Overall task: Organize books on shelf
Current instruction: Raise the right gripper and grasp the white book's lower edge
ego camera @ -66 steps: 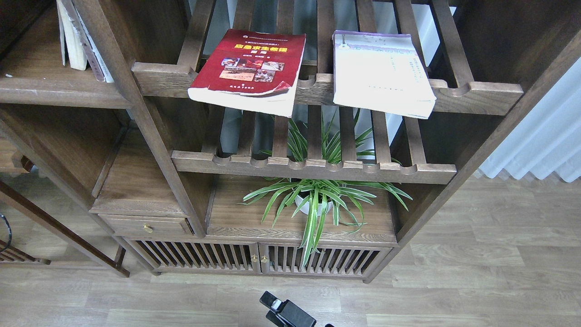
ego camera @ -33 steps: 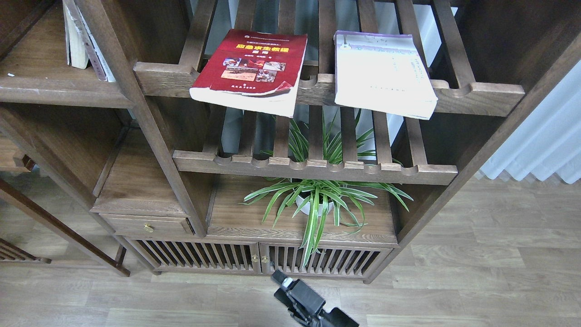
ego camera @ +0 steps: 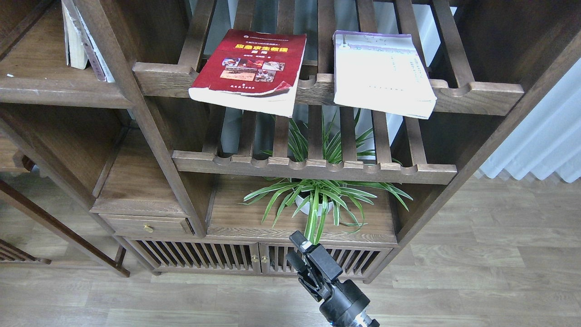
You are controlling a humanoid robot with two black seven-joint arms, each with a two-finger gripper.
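A red book (ego camera: 249, 68) with a yellow title and photos lies flat on the upper slatted rack, overhanging its front rail. A cream-white book (ego camera: 381, 72) with a purple edge lies flat to its right on the same rack. The dark-grey book with the lime-green panel is out of view. The solid plank shelf (ego camera: 54, 88) is at the upper left. My right gripper (ego camera: 295, 250) rises from the bottom centre, low in front of the cabinet doors, far below the books. Its fingers stand slightly apart and hold nothing. My left gripper is not in view.
Pale-spined books (ego camera: 79, 41) stand on the plank shelf. A lower slatted rack (ego camera: 313, 168) sits under the books. A potted spider plant (ego camera: 313, 200) stands just above my gripper. A drawer (ego camera: 145, 225) and slatted doors (ego camera: 204, 256) are below. A white curtain (ego camera: 540, 141) hangs at the right.
My right gripper has risen from the bottom edge, up and to the right, and now reaches the front of the cabinet doors. The books have not moved.
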